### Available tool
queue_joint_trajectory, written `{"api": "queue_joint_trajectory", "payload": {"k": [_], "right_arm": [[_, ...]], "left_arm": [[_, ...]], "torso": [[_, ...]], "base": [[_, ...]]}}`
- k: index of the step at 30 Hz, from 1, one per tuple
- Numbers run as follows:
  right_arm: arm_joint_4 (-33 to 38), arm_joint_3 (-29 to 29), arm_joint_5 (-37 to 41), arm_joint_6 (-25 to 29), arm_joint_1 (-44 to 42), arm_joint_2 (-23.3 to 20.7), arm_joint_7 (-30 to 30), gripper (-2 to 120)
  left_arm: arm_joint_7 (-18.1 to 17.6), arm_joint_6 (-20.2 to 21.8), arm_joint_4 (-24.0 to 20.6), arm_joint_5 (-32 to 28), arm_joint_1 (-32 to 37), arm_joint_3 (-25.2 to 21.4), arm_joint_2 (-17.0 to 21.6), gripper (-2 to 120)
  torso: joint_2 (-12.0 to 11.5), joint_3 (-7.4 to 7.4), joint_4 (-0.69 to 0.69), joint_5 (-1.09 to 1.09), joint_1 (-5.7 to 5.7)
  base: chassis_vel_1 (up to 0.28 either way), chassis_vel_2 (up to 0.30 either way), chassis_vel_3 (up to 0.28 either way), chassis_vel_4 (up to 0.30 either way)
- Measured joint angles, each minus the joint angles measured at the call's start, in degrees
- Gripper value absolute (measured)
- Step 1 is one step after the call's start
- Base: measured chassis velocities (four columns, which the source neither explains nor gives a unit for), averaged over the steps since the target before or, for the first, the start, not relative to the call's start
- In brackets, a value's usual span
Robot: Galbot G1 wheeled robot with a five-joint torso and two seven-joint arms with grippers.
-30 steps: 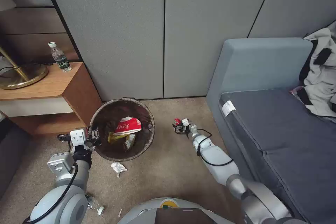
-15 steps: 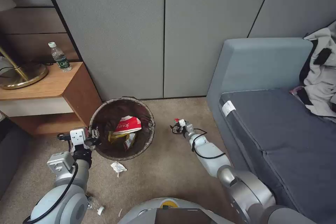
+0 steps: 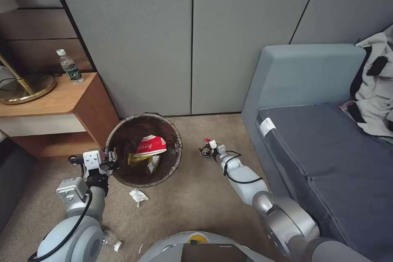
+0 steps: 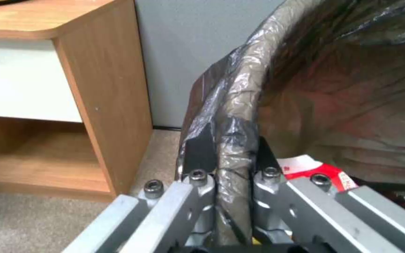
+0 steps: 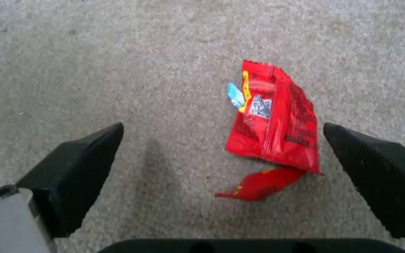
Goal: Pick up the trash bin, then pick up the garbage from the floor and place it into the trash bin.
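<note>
Where our own body fills the near edge of the head view, a clear bottle [image 3: 109,239] lies on the carpet [image 3: 192,196] just beside the left arm, its white cap [image 3: 117,246] on its end. A little farther out, a crumpled white tissue [image 3: 138,195] sits on the carpet, near the bin's front edge but apart from it.

Our left gripper [image 3: 109,161] holds the trash bin [image 3: 123,174] at its near-left rim; the left wrist view shows the fingers [image 4: 200,149] pinching the bag-covered rim [image 4: 240,116] from both sides. Inside the bin lie a red-and-white wrapper [image 3: 150,145] and yellow wrappers [image 3: 139,159].

Our right gripper [image 3: 206,150] reaches low over the carpet to the right of the bin, between the bin and the sofa [image 3: 319,147]. In the right wrist view its fingers [image 5: 76,168] are spread wide, a red snack wrapper [image 5: 275,123] lying flat on the carpet between them, nearer one finger, touching neither. A small red scrap [image 5: 261,182] lies against the wrapper's lower corner.

Farther back, left of the bin, stands a wooden counter [image 3: 61,98] carrying a water bottle [image 3: 69,66] and a brass lamp base [image 3: 24,88]. Grey wall panels [image 3: 192,37] close the scene.
</note>
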Motion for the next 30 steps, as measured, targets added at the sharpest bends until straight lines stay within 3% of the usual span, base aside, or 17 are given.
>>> {"api": "queue_joint_trajectory", "payload": {"k": [11, 30], "right_arm": [[-0.94, 0.15, 3.98, -3.52, 1.04, 0.21, 0.04, 100], [-1.81, 0.34, 4.03, -6.34, 2.0, 0.86, 1.96, 100]], "left_arm": [[0.04, -0.08, 0.0, 0.09, 0.07, 0.11, -0.1, 3], [0.18, -0.24, 0.0, 0.52, 0.16, 0.27, -0.54, 3]], "torso": [[0.0, 0.0, -0.01, 0.0, 0.0], [0.0, 0.0, 0.0, 0.0, 0.0]], "base": [[0.0, 0.0, 0.0, 0.0], [0.0, 0.0, 0.0, 0.0]]}}
